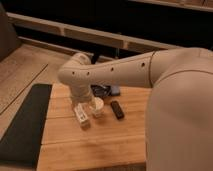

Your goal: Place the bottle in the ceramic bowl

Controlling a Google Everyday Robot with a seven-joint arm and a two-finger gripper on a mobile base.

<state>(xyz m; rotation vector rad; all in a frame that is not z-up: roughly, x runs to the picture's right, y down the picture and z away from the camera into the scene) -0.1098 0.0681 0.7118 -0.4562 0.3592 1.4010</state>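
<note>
The small white bottle (81, 116) with dark label marks lies on the wooden table (100, 145), left of centre. My gripper (83, 106) hangs from the white arm (120, 72) and sits right above the bottle, well clear of its top. A dark, crumpled bundle lies behind, partly hidden by the arm. The bottle is outside the bowl.
The round white bowl (97, 107) stands just right of the bottle. A flat black bar (117, 109) lies right of the cup. A dark mat (25, 125) covers the table's left side. My white body fills the right of the view.
</note>
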